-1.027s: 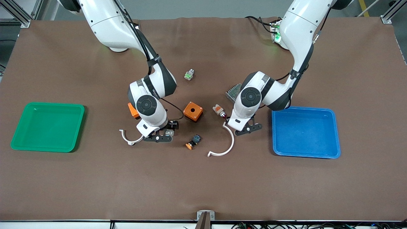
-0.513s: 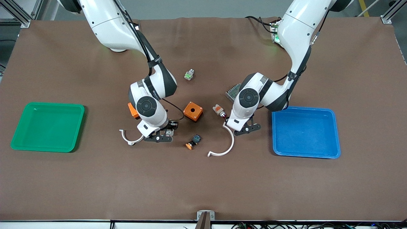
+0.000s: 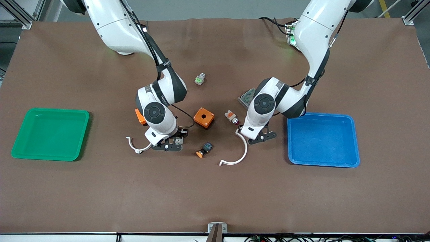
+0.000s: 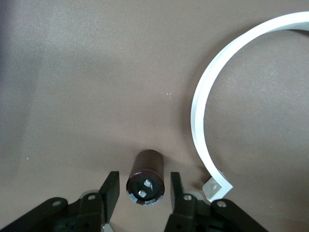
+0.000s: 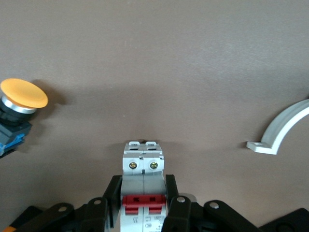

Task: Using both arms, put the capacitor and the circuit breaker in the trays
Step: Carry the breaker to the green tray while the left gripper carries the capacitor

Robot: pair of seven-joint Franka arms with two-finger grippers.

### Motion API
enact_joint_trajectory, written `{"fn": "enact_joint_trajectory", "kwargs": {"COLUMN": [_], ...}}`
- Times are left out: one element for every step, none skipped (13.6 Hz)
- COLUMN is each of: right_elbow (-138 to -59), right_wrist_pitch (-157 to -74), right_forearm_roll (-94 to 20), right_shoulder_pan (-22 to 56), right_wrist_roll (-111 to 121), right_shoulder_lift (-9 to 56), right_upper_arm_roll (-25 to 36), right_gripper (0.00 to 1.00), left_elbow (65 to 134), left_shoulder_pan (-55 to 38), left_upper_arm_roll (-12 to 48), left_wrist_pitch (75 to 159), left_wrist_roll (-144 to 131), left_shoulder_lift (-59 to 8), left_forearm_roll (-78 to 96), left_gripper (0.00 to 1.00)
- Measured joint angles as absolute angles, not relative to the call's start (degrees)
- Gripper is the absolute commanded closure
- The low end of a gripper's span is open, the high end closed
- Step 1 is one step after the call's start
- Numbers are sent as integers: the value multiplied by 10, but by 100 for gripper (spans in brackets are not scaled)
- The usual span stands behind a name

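The left hand [image 4: 141,186] sits low on the bench [image 3: 215,195] — fingers spread either side of the capacitor [image 4: 145,177], not pinching it. The right hand [image 5: 143,193] is clamped on the circuit breaker [image 5: 143,181].

Robotics lab: two arms [image 3: 161,90] over a brown-matted table [image 3: 215,188].

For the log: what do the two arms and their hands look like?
Both arms are glossy white with black joint bands and round dark-grey joint caps. A black cable runs along each. The left hand and right hand are black with two fingers and silver screws. A green light glows near the left arm's base.
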State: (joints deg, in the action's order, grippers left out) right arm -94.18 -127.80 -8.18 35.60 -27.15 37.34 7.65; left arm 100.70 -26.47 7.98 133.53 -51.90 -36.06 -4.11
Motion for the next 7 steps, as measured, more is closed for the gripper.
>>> {"fn": "enact_joint_trajectory", "kwargs": {"right_elbow": [-934, -922, -908, -891, -877, -867, -862], "right_wrist_pitch": [-1259, -1231, -1195, -1153, -1114, -1084, -1059], "right_forearm_roll": [-82, -82, -82, -82, -78, -68, -51], "right_shoulder_pan": [354, 347, 336, 322, 305, 289, 275], "right_wrist_roll": [-271, -271, -271, -271, -268, -257, -239], "right_shoulder_lift": [372, 367, 360, 351, 340, 328, 315], "right_upper_arm_roll": [79, 82, 83, 84, 85, 88, 92], "right_gripper": [84, 83, 83, 83, 83, 83, 83], "left_elbow": [1007, 1007, 1007, 1007, 1007, 1006, 1005], "left_shoulder_pan": [-265, -264, -264, -264, -264, -263, -263], "left_upper_arm_roll": [80, 79, 79, 79, 79, 79, 79], "left_wrist_pitch": [1335, 1335, 1335, 1335, 1336, 1336, 1336], "left_wrist_roll": [-519, -519, -519, -519, -519, -519, -519], "left_shoulder_lift": [-361, -361, -361, -361, -361, -361, -361], "left_forearm_roll": [-41, -41, -41, -41, -41, -41, -41], "left_gripper": [64, 76, 89, 97, 99, 99, 99]}}
